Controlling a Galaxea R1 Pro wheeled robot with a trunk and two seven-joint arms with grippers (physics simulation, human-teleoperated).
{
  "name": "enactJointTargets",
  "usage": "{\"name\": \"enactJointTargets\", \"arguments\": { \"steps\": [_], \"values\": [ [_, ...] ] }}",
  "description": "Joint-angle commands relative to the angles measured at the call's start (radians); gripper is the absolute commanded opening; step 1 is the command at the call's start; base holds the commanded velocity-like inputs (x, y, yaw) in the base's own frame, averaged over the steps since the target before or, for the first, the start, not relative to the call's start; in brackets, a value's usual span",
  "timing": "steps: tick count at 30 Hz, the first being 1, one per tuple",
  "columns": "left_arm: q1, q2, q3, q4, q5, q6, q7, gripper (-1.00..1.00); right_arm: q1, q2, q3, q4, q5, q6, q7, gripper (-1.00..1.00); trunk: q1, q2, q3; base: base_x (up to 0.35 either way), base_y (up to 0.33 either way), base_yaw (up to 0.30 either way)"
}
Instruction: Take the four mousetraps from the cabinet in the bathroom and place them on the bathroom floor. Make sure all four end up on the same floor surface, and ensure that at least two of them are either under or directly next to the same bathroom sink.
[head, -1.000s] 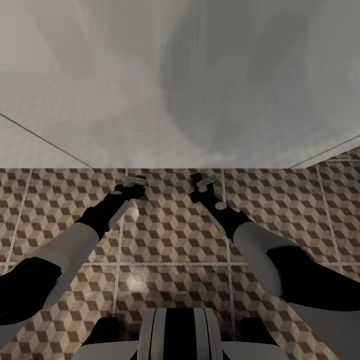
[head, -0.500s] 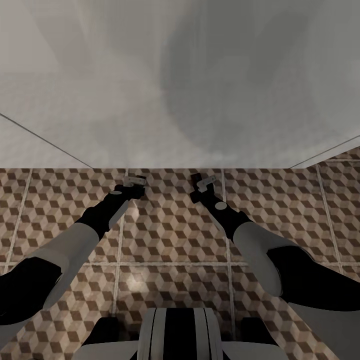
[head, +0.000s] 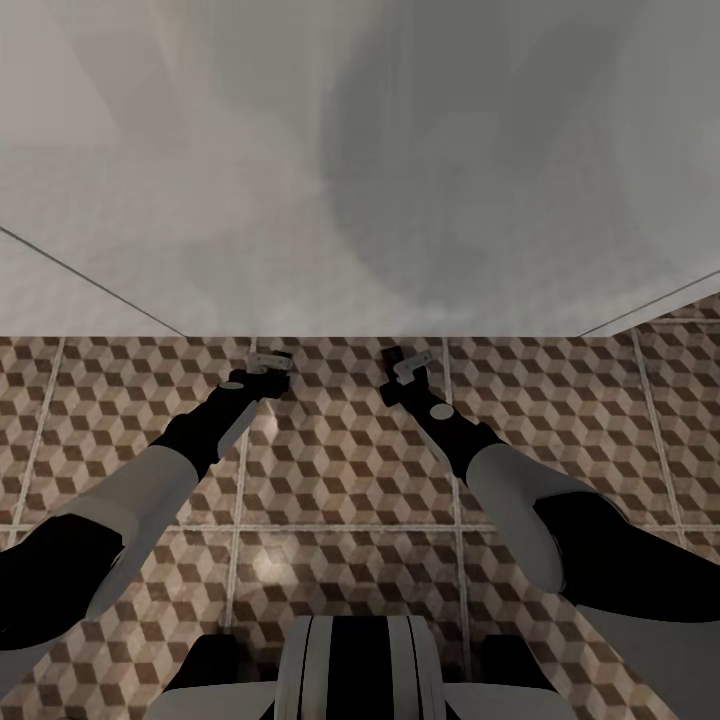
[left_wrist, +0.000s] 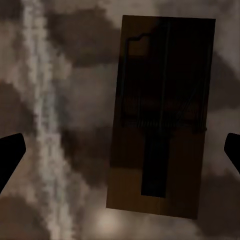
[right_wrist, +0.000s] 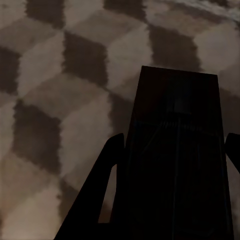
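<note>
Cube-pattern bathroom floor, brown/beige tiles with pale grout lines. One mousetrap lies flat on it right beside a grout line; a white straight-edged surface sits along its far edge.

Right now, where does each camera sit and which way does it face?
Head: atop the robot, facing down at the floor and a white surface; left gripper and right gripper show.
Left wrist: by the left gripper, facing down at a trap lying on the floor; spread fingers at the edges.
Right wrist: facing along its fingers, second trap between them.
Shared: the cube-tiled floor.
</note>
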Motion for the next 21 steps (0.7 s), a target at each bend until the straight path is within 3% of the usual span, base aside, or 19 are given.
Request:
{"name": "enactJointTargets", "arguments": {
  "steps": [1,21],
  "values": [
    [0.0,0.002,-0.008,-0.003,0.011,0.005,0.009,1.0,-0.001,0.0,0.005,0.001,-0.003,-0.002,0.0,-1.0,0.0,0.0,0.0,0.0,0.0,0.0],
    [0.0,0.002,-0.008,0.005,0.011,0.005,0.009,1.0,-0.001,0.0,0.005,0.001,-0.003,-0.002,0.0,-1.0,0.0,0.0,0.0,0.0,0.0,0.0]
  ]
}}
